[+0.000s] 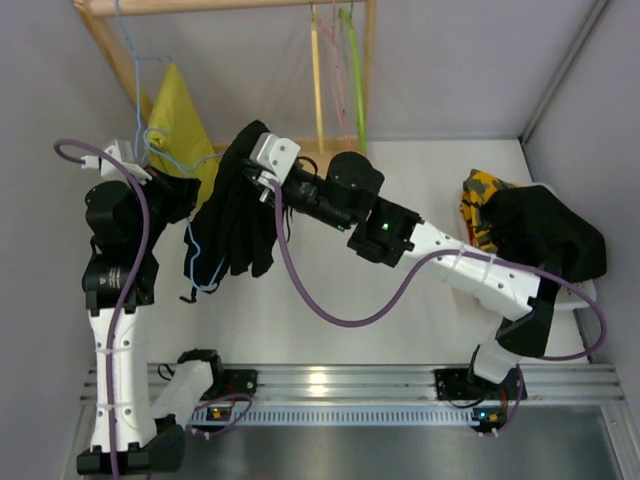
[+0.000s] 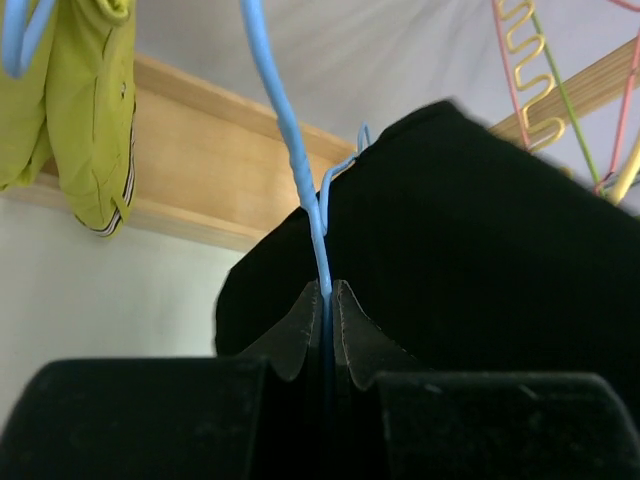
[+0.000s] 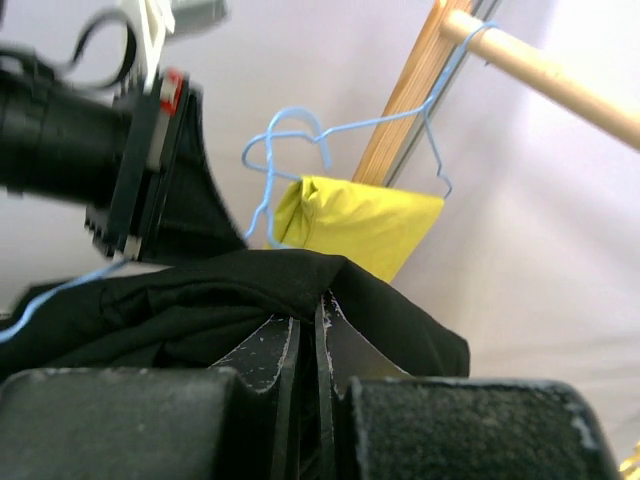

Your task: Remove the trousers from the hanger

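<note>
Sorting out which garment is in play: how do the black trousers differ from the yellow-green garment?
The trousers are black, the yellow-green garment bright. The right gripper pinches the trousers and the left gripper clamps their hanger; the yellow-green garment hangs untouched from the wooden rail. Both are draped on light-blue wire.

I count the following from my station.

- **Arms:** two, the left arm (image 1: 115, 330) and the right arm (image 1: 470, 270).
- **Purple cables:** two, the left cable (image 1: 135, 230) and the right cable (image 1: 340, 315).
- **Hangers:** five.
  - Two are blue wire at 11 o'clock: the hanger (image 2: 290, 130) under the trousers (image 1: 235, 215), and a second blue hanger (image 1: 126, 55) under the yellow cloth (image 1: 178, 120).
  - Three are at 12 o'clock: the yellow hanger (image 1: 317, 90), the pink hanger (image 1: 336, 80) and the green hanger (image 1: 353, 80).
- **Garments:** four. These are the trousers, the yellow cloth and, at 3 o'clock, a patterned cloth (image 1: 480, 205) and a black cloth (image 1: 550, 240).
- **Rack:** one (image 1: 230, 5).
</note>
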`<state>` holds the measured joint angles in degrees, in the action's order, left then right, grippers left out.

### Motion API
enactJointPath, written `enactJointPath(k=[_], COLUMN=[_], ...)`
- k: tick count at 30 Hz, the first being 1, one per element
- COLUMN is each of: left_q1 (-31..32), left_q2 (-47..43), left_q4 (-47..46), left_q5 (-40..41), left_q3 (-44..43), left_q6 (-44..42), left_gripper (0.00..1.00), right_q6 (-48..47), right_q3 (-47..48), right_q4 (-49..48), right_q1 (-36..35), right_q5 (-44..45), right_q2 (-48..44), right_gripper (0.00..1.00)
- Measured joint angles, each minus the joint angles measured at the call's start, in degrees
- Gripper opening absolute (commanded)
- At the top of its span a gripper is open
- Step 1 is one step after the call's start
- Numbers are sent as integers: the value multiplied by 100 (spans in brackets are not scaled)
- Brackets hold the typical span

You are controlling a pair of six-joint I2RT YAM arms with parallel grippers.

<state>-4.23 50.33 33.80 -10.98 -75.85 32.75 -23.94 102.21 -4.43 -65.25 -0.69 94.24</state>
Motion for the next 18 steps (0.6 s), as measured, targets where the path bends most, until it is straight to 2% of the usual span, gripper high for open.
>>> enactJointPath(k=[11,18], left_q1=[0,0], left_q2=[-144,-168], left_q4=[7,9], left_q5=[57,105], left_q3=[603,918], left_q6=[-35,-140], left_gripper=[0,0], right_q6=[-116,-271], right_q3=[461,461], right_q4=[-103,-396], right_q1=[0,0], right_q5=[208,417], right_q2=[-205,-743], right_gripper=[0,0])
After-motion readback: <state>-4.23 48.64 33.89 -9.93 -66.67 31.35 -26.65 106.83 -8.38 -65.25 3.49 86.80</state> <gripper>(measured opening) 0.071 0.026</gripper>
